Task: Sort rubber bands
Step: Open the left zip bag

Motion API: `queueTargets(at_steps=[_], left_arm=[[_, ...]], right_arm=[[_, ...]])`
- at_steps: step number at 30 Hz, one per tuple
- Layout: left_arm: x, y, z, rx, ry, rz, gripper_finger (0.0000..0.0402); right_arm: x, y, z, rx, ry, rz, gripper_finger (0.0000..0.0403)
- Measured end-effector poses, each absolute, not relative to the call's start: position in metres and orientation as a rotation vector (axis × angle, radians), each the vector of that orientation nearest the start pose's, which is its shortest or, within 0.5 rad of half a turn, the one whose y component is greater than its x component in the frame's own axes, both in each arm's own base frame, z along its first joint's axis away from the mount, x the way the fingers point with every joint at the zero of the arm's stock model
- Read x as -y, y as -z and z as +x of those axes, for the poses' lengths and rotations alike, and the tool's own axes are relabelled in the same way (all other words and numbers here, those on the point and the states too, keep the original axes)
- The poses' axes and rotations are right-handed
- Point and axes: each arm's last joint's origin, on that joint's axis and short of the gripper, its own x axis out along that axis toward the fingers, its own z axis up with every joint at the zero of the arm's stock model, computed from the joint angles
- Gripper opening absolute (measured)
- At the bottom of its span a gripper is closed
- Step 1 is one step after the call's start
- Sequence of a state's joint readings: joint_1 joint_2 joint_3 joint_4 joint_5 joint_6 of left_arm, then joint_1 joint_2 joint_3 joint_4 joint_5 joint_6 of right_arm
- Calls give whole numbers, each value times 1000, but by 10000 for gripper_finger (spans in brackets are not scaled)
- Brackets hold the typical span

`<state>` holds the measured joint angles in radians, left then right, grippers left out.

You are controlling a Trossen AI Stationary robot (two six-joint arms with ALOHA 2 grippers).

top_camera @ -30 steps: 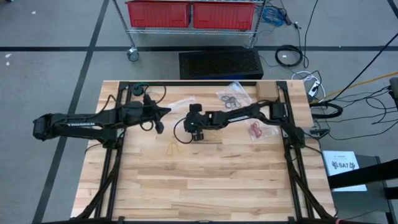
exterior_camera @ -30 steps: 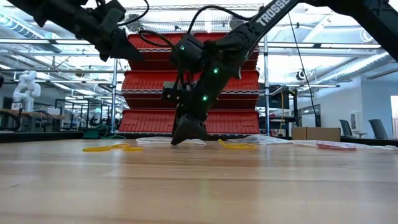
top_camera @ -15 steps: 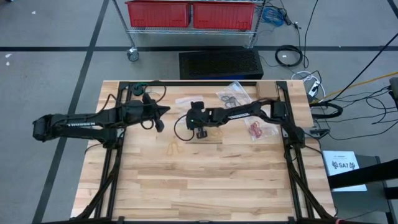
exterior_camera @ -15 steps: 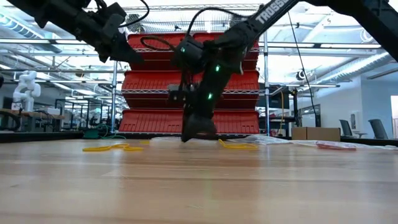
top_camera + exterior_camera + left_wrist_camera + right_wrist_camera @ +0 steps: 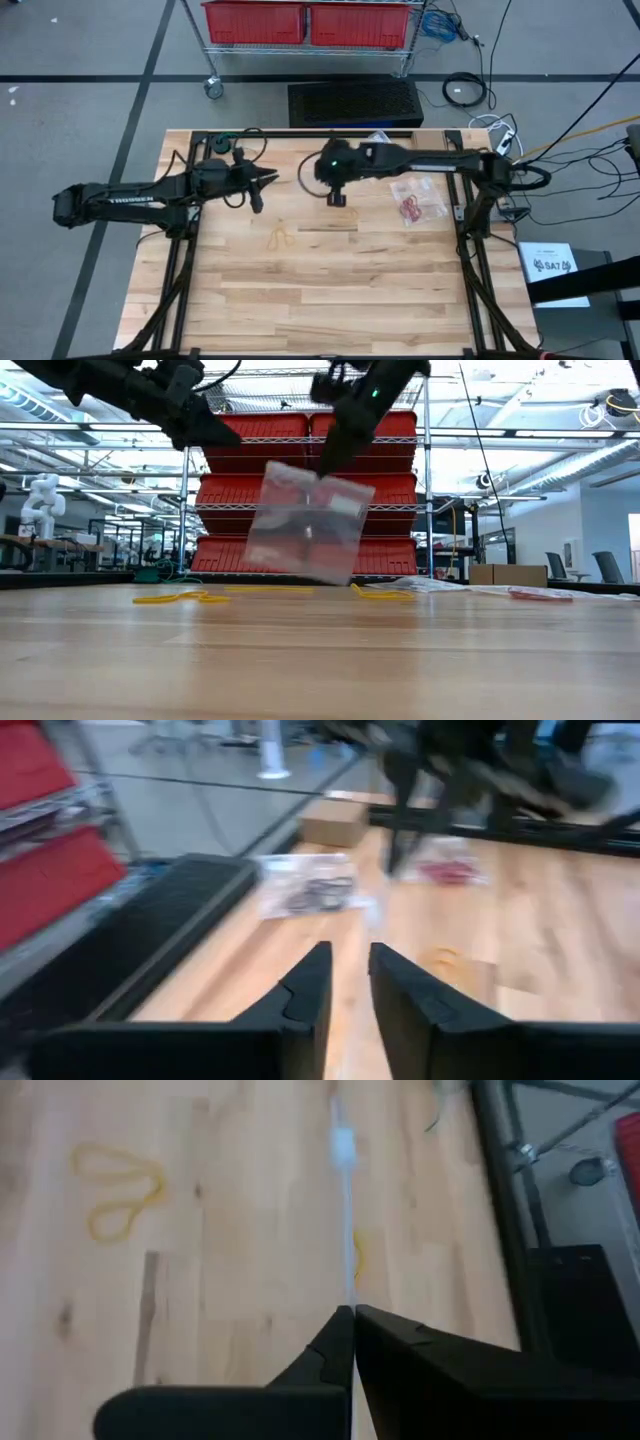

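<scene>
A clear plastic bag (image 5: 305, 525) hangs above the middle of the table with my right gripper (image 5: 322, 468) shut on it. From above the bag hardly shows under that gripper (image 5: 337, 198). Yellow rubber bands (image 5: 280, 237) lie loose on the wood below and to the left; they also show in the low view (image 5: 180, 598) and the right wrist view (image 5: 115, 1190). My left gripper (image 5: 272, 178) waits above the table's far left part, its fingers (image 5: 322, 970) a little apart with nothing between them. My right gripper pinches the clear bag's upper edge (image 5: 318, 478) between its two fingers, which slant down from above. In the wrist view the bag shows edge-on as a thin line (image 5: 348, 1280) running out from the fingertips. The bag hangs tilted below the fingers, clear of the table.
A clear bag with red bands (image 5: 410, 208) lies at the right, and one with black bands (image 5: 310, 890) near the far edge beside a small cardboard box (image 5: 335, 820). Another yellow band (image 5: 380, 595) lies behind the hanging bag. The near half of the table (image 5: 330, 300) is bare wood.
My right gripper was down at the table. It has taken hold of the clear bag and risen quickly, going a little toward the far edge. The bag has come up off the wood and now hangs clear below the gripper.
</scene>
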<state>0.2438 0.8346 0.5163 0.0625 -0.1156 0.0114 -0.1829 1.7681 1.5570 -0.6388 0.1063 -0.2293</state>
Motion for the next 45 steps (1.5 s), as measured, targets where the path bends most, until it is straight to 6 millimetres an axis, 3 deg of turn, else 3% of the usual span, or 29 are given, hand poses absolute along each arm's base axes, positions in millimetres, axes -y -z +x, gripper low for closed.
queueTargets(at_steps=[4,8,13,21,28,40,45], left_arm=[[-49,-254,189,-235,-298,-16,125],[-51,-251,202,-195,-271,-15,151],[-53,-255,212,-122,-270,-7,156],[-54,-250,219,-151,-239,-13,145],[-54,-246,221,-166,-241,-14,117],[-55,-246,222,-168,-243,-6,14],[-55,-246,222,-170,-240,10,4]], right_arm=[[71,-322,367,-808,188,-174,0],[71,-325,365,-800,186,-175,0],[71,-323,364,-824,178,-184,0],[70,-322,365,-825,166,-199,0],[69,-322,365,-819,139,-189,0],[62,-323,367,-806,100,-187,0],[61,-324,368,-788,103,-175,0]])
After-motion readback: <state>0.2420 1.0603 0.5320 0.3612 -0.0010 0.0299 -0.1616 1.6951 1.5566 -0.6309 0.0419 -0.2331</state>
